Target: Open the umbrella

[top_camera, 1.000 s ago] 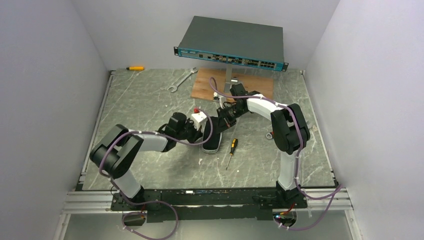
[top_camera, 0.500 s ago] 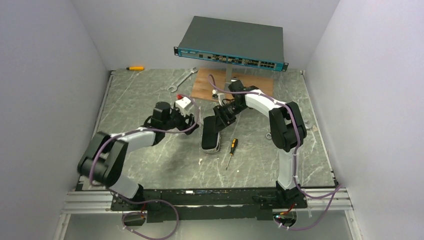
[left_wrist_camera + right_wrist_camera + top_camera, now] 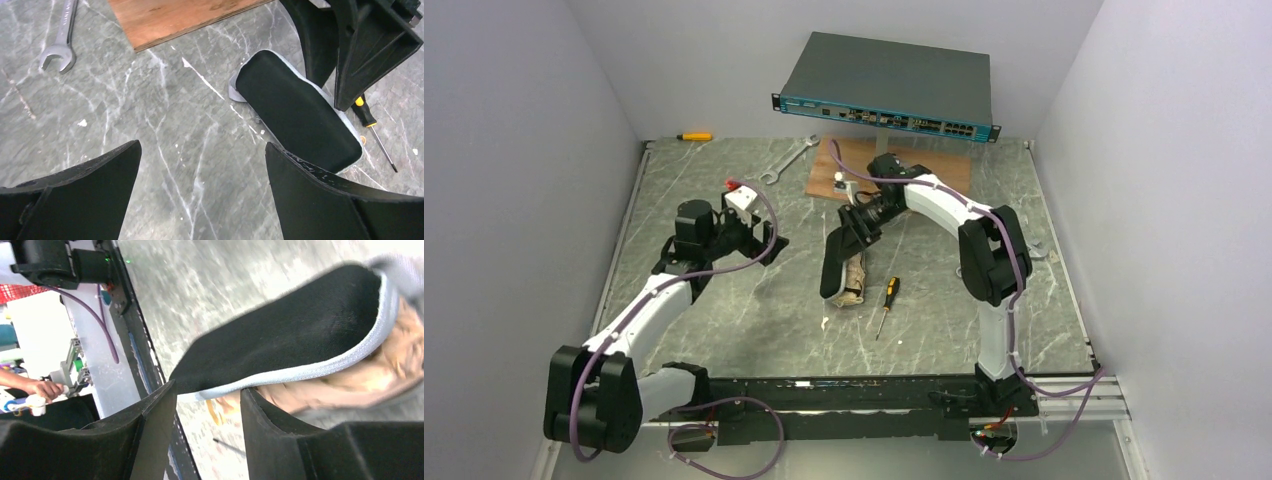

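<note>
Right tool (image 3: 209, 390) part open at umbrella (image 3: 300, 335) rim, left tool (image 3: 202, 146) spread wide, well apart

Black, pale-rimmed umbrella (image 3: 838, 272) shows beige fabric on grey white-veined table (image 3: 724, 300).

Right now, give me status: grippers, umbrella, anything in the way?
Left gripper open, clear. Right gripper part open at umbrella cover, beige fabric showing. Screwdriver beside it.

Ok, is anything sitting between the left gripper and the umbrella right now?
Nothing visible. Only bare table lies between the open left gripper and the umbrella. The right gripper is part open at the umbrella's far end, and the screwdriver lies beyond it, on the side away from the left gripper.
</note>
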Motion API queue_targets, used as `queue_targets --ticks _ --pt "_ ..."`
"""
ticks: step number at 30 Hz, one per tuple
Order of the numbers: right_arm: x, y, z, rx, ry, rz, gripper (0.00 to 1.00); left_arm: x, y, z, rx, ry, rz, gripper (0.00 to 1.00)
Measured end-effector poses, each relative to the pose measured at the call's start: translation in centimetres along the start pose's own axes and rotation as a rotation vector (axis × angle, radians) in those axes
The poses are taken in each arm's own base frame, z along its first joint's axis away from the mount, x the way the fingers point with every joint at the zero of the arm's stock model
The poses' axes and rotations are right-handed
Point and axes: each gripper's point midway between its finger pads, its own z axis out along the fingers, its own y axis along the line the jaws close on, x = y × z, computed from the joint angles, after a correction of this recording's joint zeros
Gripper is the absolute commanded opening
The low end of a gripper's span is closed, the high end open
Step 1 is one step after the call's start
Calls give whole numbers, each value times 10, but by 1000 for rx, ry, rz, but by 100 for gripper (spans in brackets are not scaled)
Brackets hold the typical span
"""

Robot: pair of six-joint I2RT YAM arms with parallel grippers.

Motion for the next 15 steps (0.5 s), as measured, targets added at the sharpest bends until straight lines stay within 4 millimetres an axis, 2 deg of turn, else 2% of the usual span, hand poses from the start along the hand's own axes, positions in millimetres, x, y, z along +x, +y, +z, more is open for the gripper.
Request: queue_targets --ticks 5,8,11,15 --pt "-34 31 11 -27 -41 -102 66 -4 1 -14 -21 -3 -2 100" --pt "-42 38 25 -24 -44 -157 67 -3 2 -17 -35 -1 -22 100" --pt "-43 28 48 -8 -12 -181 69 1 7 -20 -60 13 -67 100" --pt "-28 -3 75 24 56 -155 77 6 12 -23 -84 26 -130 100"
